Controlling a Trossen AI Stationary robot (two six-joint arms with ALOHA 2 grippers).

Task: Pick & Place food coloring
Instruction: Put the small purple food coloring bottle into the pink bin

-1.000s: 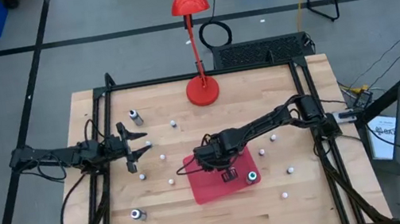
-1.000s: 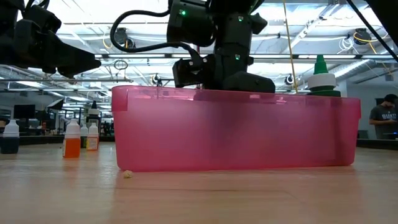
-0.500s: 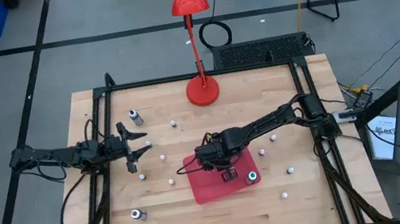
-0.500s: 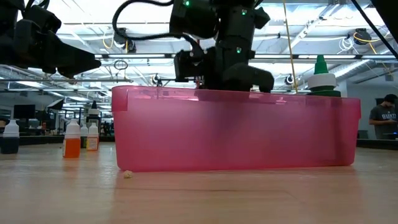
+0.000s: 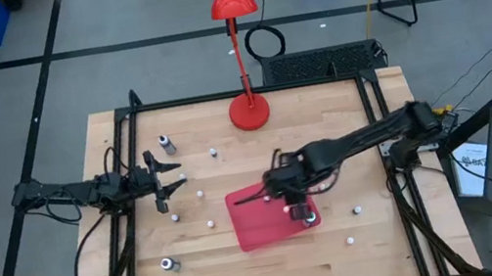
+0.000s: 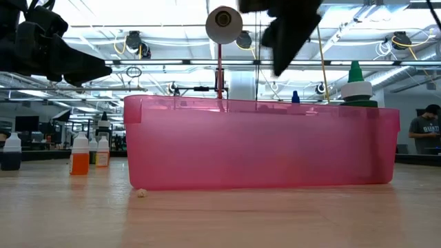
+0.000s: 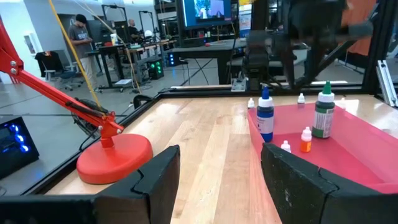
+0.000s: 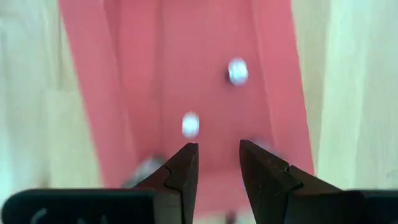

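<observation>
While the right gripper (image 8: 216,163) is hovering over the shallow red plastic tray (image 5: 252,228), fingers slightly apart and seemingly empty, it should be clearing the small white-capped food-colouring bottles (image 7: 305,138) standing inside the tray.

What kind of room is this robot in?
Most likely a big robotics lab or workshop. Behind the wooden table you can see desks with screens, people working at them, and pipes and lights hanging from an open ceiling.
</observation>
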